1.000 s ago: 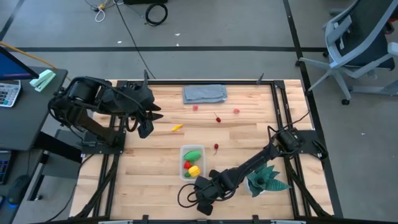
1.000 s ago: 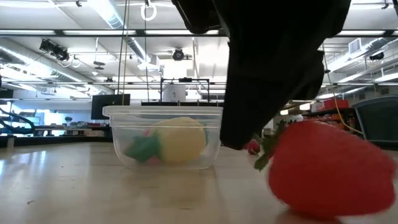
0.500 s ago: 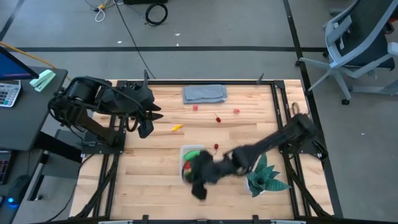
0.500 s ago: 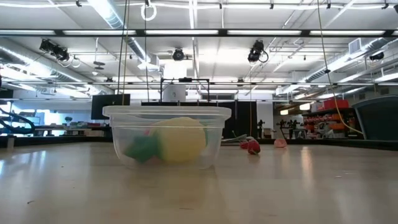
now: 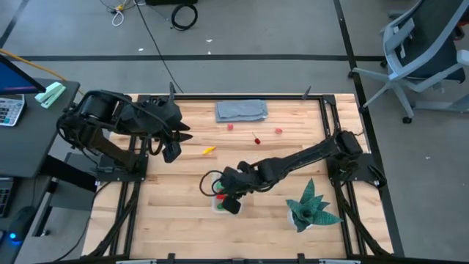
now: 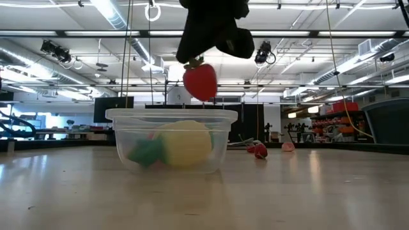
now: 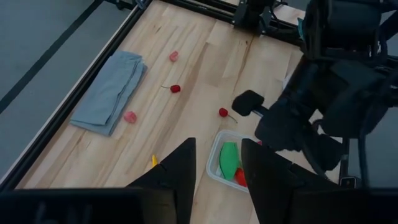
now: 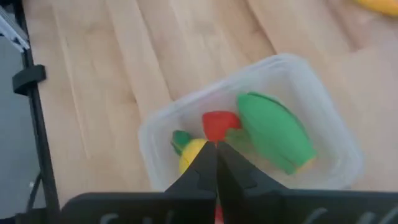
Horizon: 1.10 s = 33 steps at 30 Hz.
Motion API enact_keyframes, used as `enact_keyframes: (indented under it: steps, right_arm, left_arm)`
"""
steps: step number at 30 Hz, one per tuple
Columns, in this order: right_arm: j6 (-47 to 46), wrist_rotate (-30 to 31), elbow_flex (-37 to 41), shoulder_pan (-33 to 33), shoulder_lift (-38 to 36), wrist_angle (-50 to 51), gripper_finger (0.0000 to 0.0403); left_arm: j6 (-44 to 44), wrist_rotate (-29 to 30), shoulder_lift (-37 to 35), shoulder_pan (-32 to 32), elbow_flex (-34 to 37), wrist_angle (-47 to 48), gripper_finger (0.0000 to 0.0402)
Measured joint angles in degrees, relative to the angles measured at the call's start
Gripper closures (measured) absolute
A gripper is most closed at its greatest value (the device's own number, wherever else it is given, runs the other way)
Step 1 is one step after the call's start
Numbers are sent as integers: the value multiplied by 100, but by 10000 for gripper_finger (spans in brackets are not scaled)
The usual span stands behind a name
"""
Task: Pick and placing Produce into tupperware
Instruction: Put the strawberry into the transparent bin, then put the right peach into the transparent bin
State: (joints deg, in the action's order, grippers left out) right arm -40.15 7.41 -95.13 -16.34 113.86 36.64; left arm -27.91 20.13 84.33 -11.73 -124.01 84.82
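The tupperware (image 6: 171, 140), a clear tub, stands on the table near its front middle. In it lie a green oblong (image 8: 273, 134), a yellow lemon (image 8: 191, 152) and a red piece (image 8: 219, 123). My right gripper (image 5: 231, 202) hangs over the tub, shut on a red strawberry (image 6: 200, 82) above the rim. My left gripper (image 5: 173, 151) waits open, high at the table's left, nothing between its fingers (image 7: 177, 174). A yellow sliver (image 5: 209, 150), two cherries (image 5: 256, 138) and two small pink-red fruits (image 5: 229, 126) (image 5: 278, 131) lie loose on the table. My right gripper pinches the strawberry at its green leafy top (image 6: 195, 62) between its two fingers, coming from above and pointing steeply down. The strawberry hangs below the fingers, tip down, lifted clear, a little above the tub's rim (image 6: 171, 114).
A folded grey cloth (image 5: 242, 110) lies at the far edge. A green spiky potted plant (image 5: 311, 207) stands at the near right, beside my right arm. Bare wood lies to the left of the tub and along the near edge.
My right gripper has risen from the table's near edge and swung toward the far edge, over the tub. The strawberry, earlier low by the table close to the low camera, is lifted clear and now hangs above the tub. The tub has stayed in place.
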Motion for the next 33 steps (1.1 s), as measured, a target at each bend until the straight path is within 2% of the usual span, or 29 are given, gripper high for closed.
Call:
enact_keyframes:
  steps: [13,19,28,33]
  right_arm:
    - [-28,-55,-14,46,609,-15,401]
    - [-22,-57,-15,46,614,17,384]
    - [-148,-191,-15,52,605,13,296]
    - [-272,-200,-108,52,391,11,248]
  left_arm:
    - [-1,1,0,31,0,-13,267]
    - [-1,1,0,33,0,-13,265]
    - [-12,1,0,33,0,-13,263]
    - [-338,-1,2,103,0,-9,258]
